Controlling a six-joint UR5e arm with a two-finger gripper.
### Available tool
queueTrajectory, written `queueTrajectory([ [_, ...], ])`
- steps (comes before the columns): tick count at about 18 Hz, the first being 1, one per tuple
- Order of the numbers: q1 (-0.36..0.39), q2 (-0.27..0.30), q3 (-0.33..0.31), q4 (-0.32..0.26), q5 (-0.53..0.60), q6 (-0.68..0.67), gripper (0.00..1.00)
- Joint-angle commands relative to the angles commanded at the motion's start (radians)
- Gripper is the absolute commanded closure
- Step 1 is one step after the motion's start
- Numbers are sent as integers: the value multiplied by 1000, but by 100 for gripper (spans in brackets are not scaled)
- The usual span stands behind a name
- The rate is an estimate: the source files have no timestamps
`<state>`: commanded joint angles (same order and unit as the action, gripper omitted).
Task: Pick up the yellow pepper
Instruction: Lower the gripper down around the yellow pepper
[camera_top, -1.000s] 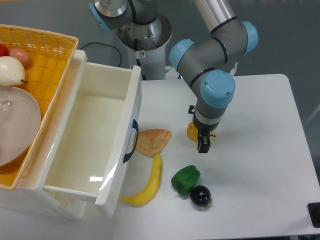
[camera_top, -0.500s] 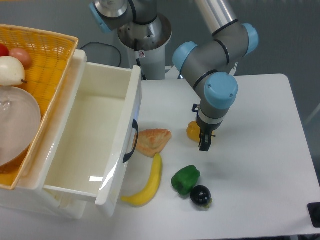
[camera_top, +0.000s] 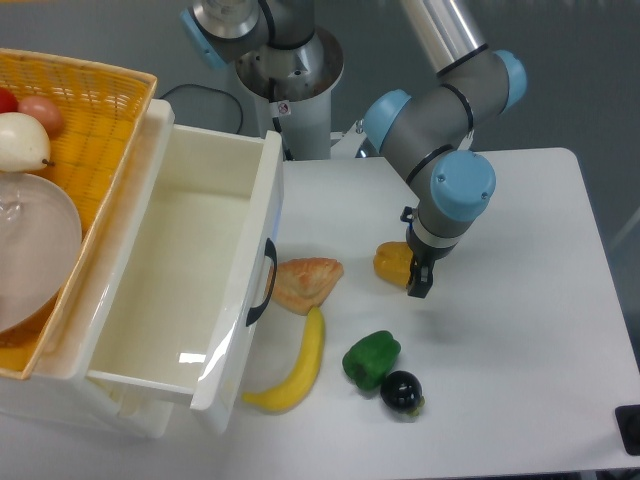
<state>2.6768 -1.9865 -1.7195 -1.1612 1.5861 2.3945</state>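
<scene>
The small glossy yellow-orange bell pepper (camera_top: 392, 262) sat mid-table, just left of the two-finger gripper (camera_top: 419, 283). Left of it lay a triangular pastry (camera_top: 306, 282), beside the open white drawer (camera_top: 190, 275). Nearer the front edge lay a long curved banana (camera_top: 296, 366), a green bell pepper (camera_top: 371, 359) and a dark round fruit (camera_top: 402, 392).

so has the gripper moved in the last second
Yes. The gripper has shifted right, away from the drawer, uncovering more of the yellow pepper.

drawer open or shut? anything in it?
Open and empty. The white drawer is pulled well out toward the table, its front panel beside the pastry, and only bare white interior shows.
</scene>
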Motion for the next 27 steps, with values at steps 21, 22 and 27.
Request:
queueTrajectory([
  [21,-5,-23,-12,0,6,31,0],
  [22,-3,-23,-12,0,6,31,0],
  [27,-6,-28,-11,0,9,29,9],
])
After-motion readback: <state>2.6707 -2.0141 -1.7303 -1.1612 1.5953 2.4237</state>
